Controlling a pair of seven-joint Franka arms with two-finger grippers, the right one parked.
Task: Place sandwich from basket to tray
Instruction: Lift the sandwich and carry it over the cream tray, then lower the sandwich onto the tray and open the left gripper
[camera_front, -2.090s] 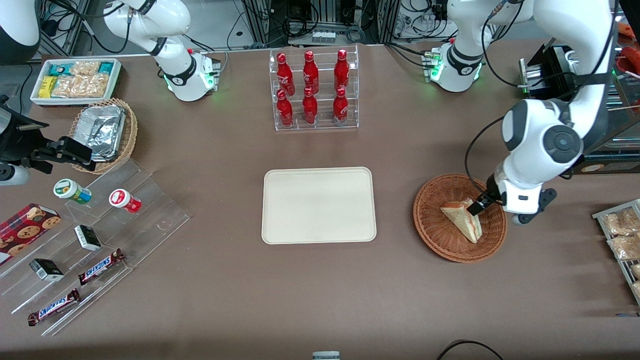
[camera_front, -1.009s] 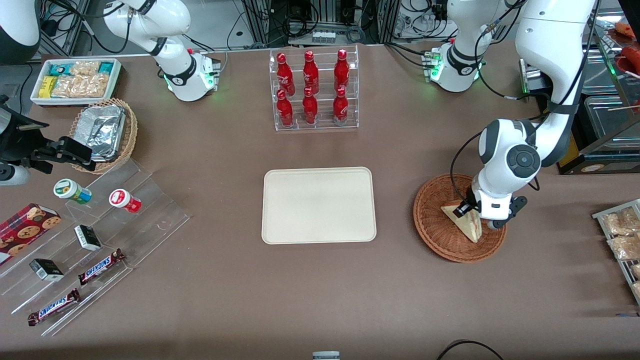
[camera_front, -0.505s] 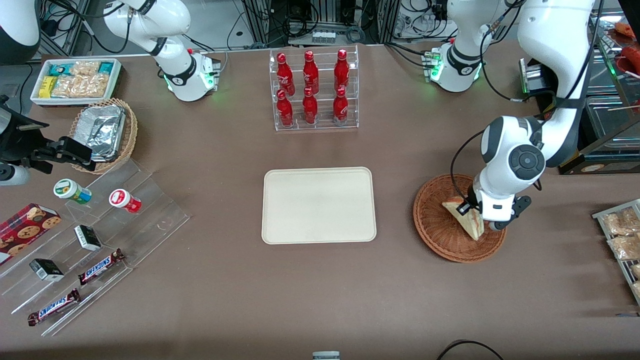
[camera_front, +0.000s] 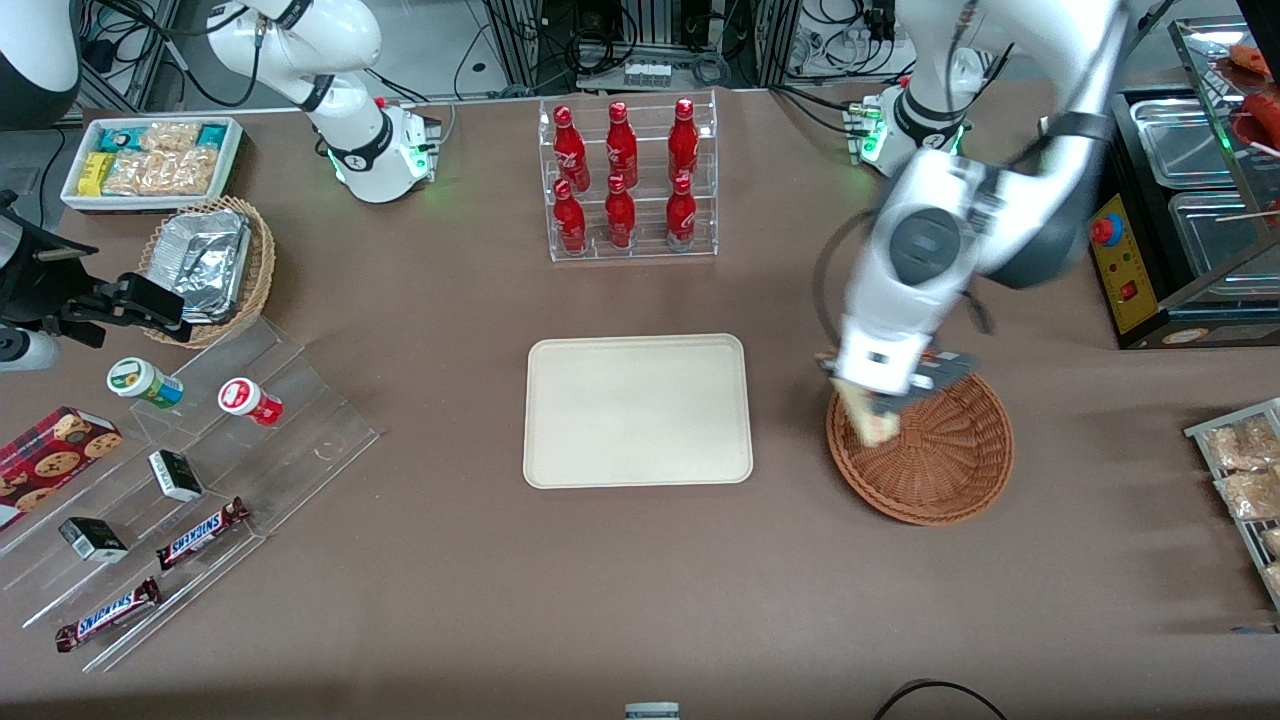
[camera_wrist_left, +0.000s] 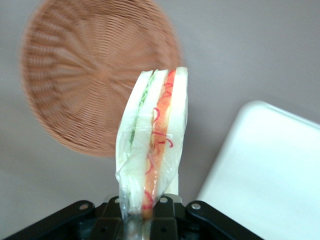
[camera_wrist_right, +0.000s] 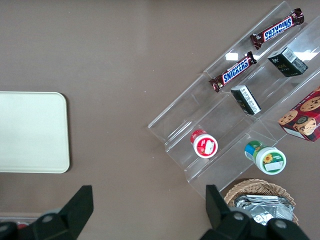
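Gripper (camera_front: 872, 405) clamps the plastic-wrapped triangular sandwich (camera_wrist_left: 152, 150) above the woven wicker basket (camera_front: 940, 470).

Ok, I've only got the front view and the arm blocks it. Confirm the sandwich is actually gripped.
Observer: The left wrist view shows the gripper shut on the sandwich, clamping one end.
Operator: Check the wrapping.
Observer: Clear film covers it; red and green filling shows along its edge.
Operator: Now check the basket.
Observer: The basket shows only bare weave under the lifted sandwich, which hangs over the rim nearest the tray.
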